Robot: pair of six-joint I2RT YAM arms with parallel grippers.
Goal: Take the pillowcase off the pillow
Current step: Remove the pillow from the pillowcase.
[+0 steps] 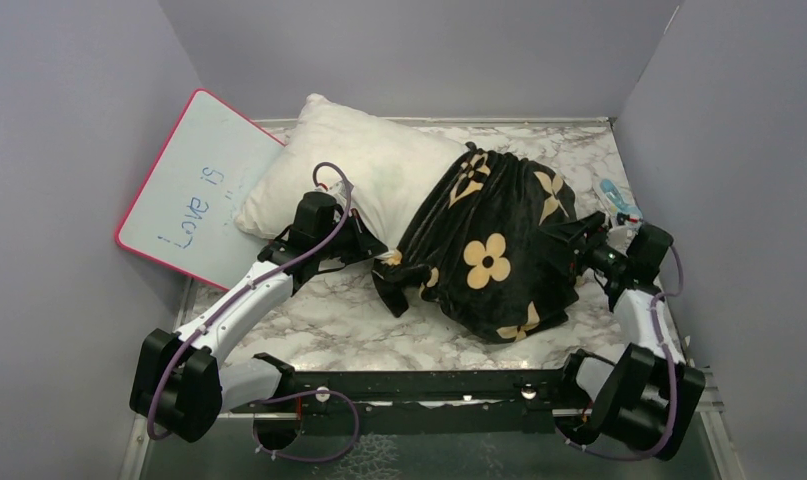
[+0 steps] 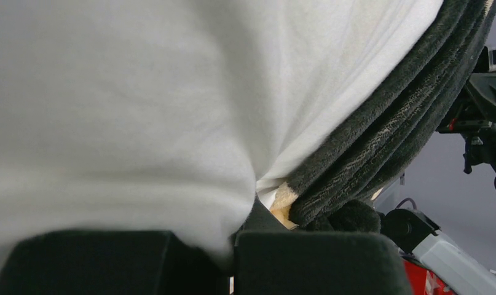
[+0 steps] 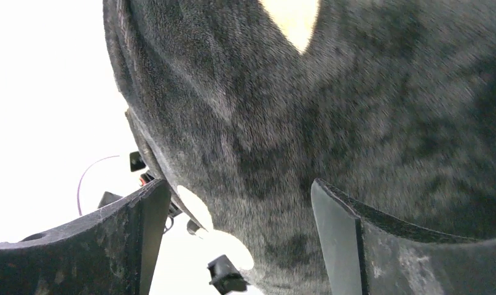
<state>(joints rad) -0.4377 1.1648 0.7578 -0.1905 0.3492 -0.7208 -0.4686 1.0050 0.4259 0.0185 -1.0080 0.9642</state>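
Left end effector (image 2: pixel 233 246) closed, apparently pinching the pillow (image 1: pixel 369 160); right end effector (image 3: pixel 239 196) open astride the pillowcase (image 1: pixel 499 230). A shallow bite could slip off the plush fabric.

Pillowcase (image 1: pixel 499 250): plush velvety black cloth, matt, ribbed folds right of left claw (image 2: pixel 233 246). Pillow (image 1: pixel 364 165) above that claw: plain off-white cloth, smooth, matt. Right claw (image 3: pixel 238 190) fingers (image 3: pixel 110 246): matt black, scuffed. Table (image 1: pixel 329 320) below: glossy marble-look. Whiteboard (image 1: pixel 194 185): smooth, glossy.
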